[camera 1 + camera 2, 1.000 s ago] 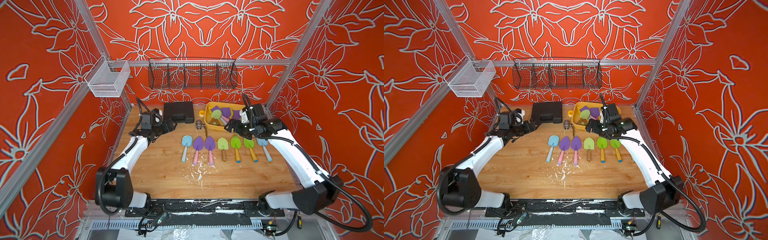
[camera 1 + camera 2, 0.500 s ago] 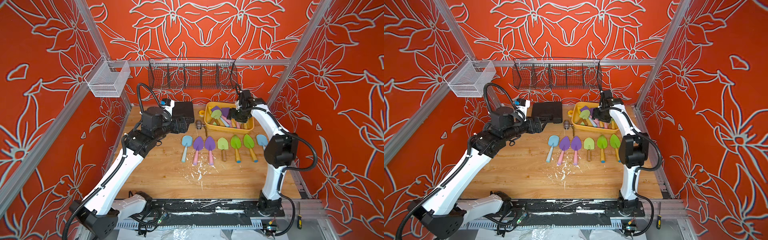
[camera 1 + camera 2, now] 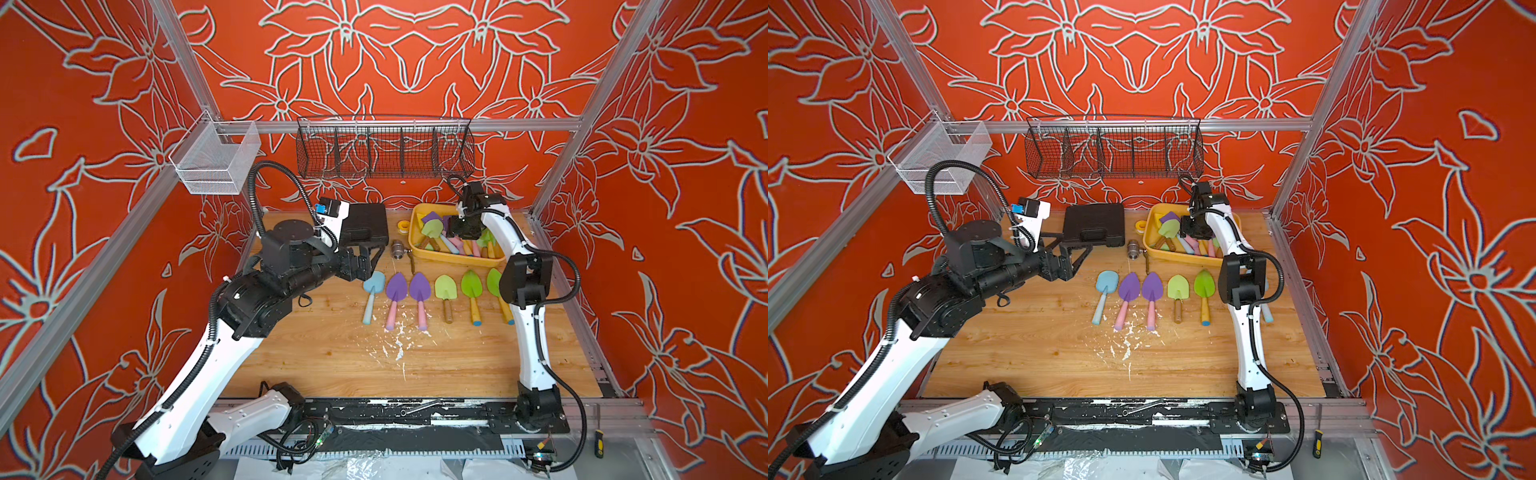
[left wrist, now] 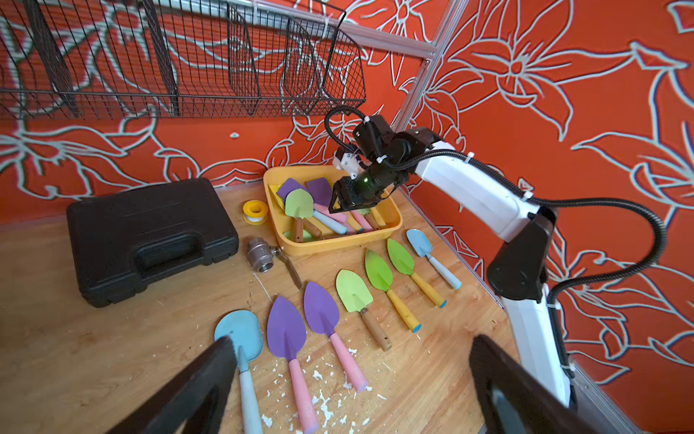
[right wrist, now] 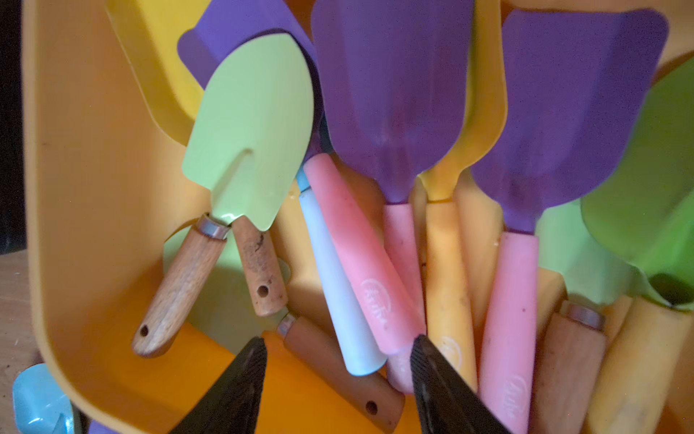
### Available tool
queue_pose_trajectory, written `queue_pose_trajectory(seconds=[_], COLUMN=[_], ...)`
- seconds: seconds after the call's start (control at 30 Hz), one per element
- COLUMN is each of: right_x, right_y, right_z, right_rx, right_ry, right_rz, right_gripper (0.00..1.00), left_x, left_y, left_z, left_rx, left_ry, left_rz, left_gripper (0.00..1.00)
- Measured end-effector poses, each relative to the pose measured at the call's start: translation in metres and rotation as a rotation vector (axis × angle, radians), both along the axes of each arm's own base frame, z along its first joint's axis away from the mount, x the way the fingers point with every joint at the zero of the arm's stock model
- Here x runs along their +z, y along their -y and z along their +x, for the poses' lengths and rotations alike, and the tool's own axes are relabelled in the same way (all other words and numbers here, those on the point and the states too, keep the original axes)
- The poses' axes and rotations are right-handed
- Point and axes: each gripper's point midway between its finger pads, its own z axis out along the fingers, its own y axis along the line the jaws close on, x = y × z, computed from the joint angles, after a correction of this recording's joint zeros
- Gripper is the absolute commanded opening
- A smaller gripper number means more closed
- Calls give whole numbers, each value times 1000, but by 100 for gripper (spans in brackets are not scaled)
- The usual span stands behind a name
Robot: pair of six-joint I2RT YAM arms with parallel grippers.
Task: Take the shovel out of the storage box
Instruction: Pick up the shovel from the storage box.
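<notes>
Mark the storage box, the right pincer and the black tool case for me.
storage box (image 4: 338, 246): left wrist view, on its outer long wall.
right pincer (image 5: 338, 339): right wrist view, midway between its fingertips.
black tool case (image 4: 142, 218): left wrist view, middle of its lid.

black case | metal valve | yellow roll, perhaps tape | wire basket

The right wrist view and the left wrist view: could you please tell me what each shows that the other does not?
Right wrist only: the fingertips of the right hand standing apart, with the ends of a pale blue handle and a pink handle between them. Left wrist only: the black tool case, the row of laid-out shovels and the wire basket. Both: the yellow storage box and the light green shovel.
</notes>
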Motion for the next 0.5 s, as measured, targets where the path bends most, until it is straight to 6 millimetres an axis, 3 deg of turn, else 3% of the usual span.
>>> queue_pose_trajectory(seconds=[0.23,0.37,0.5], right_x=[-34,-40,-39], right_y=[3,6,4], right_z=[5,6,6], right_rx=[-1,-6,6], right_ry=[-46,-55,-54], right_rz=[-6,-1,9], right_gripper=[53,46,28], left_x=[-1,-4,-8], left_y=[-11,-13,-14], left_z=[-8,-8,-6], left_rx=[24,32,40], left_ry=[8,4,-3], left_rz=[23,35,46], left_gripper=[97,97,97])
